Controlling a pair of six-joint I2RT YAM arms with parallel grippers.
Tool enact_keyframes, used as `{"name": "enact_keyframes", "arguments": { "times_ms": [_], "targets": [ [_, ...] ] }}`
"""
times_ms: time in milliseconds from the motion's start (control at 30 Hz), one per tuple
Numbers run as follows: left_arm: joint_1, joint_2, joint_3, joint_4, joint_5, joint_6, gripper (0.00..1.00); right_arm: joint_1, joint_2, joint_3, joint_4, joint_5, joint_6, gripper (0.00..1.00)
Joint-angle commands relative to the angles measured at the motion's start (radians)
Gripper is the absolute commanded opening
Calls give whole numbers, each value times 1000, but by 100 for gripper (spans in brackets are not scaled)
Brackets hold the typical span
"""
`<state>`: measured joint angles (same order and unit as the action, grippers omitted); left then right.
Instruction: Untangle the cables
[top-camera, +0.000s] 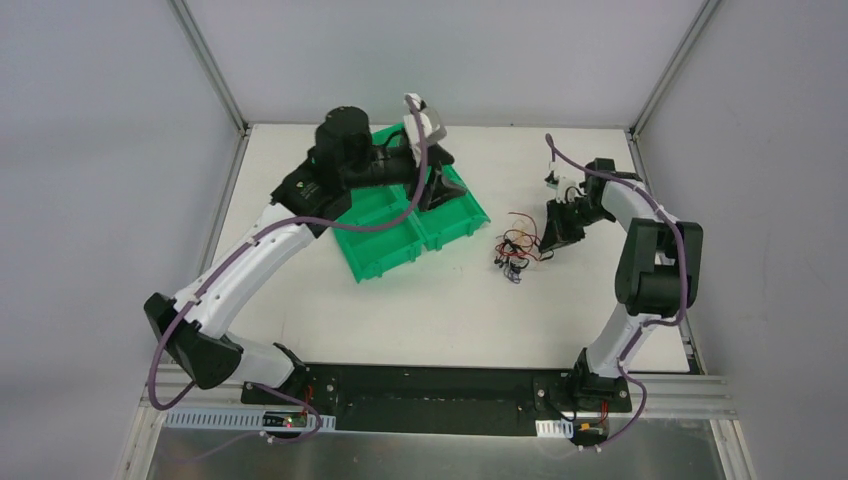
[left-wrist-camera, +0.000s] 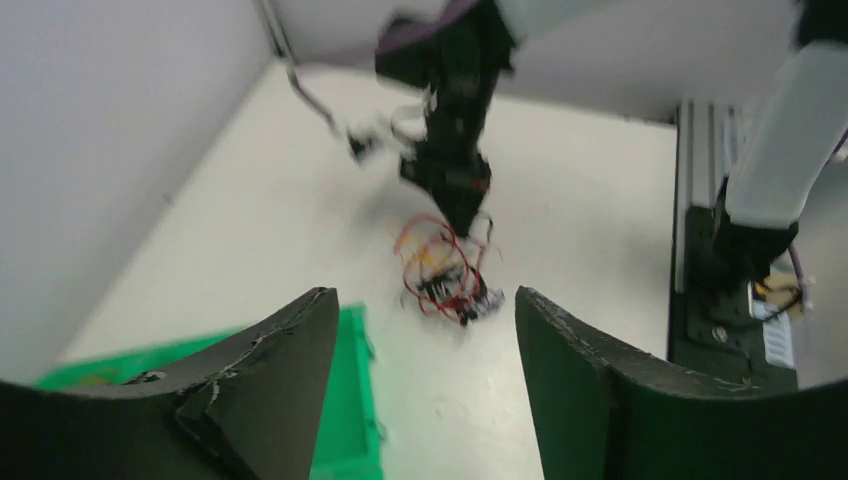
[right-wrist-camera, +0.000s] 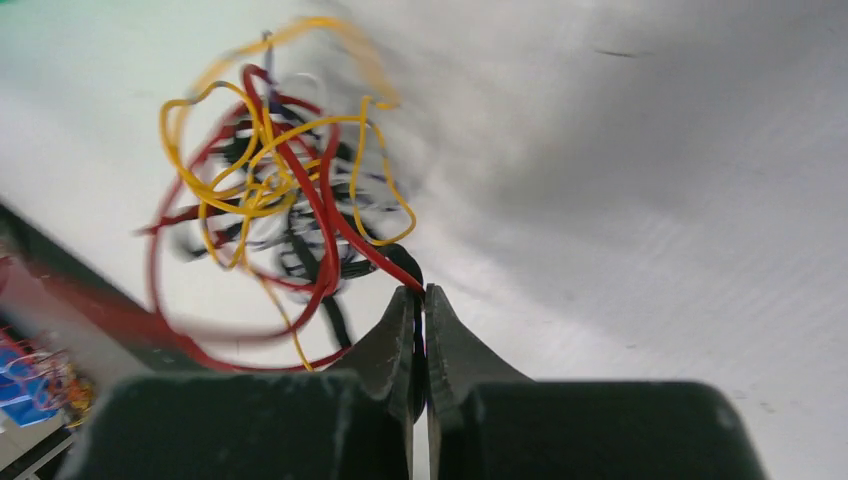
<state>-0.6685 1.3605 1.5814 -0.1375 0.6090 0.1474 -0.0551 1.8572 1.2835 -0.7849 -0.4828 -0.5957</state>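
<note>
The cables (top-camera: 515, 248) are a small tangle of thin red, yellow, orange and black wires on the white table, right of the green tray (top-camera: 385, 240). The right wrist view shows the tangle (right-wrist-camera: 270, 200) close up. My right gripper (right-wrist-camera: 420, 292) is shut on a red and a black wire at the tangle's edge; it shows in the top view (top-camera: 553, 240) at the bundle's right side. My left gripper (left-wrist-camera: 425, 305) is open and empty, above the tray's far right part (top-camera: 437, 195). The tangle (left-wrist-camera: 445, 270) lies beyond its fingers.
The green tray has several compartments; its edge shows in the left wrist view (left-wrist-camera: 350, 400). A black base rail (top-camera: 430, 395) runs along the near edge. Grey walls enclose the table at the back and sides.
</note>
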Motion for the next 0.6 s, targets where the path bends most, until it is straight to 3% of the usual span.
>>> {"name": "enact_keyframes", "arguments": {
  "times_ms": [0, 233, 400, 567],
  "targets": [
    [-8, 45, -142, -32, 41, 38, 74, 13, -223, 25, -87, -307, 17, 0],
    [-33, 108, -217, 50, 134, 147, 73, 28, -400, 73, -155, -426, 67, 0],
    [-78, 167, -193, 64, 162, 223, 65, 47, -451, 80, -176, -438, 85, 0],
    [-106, 220, -151, 132, 151, 205, 56, 76, -496, 68, -185, -448, 61, 0]
  ]
}}
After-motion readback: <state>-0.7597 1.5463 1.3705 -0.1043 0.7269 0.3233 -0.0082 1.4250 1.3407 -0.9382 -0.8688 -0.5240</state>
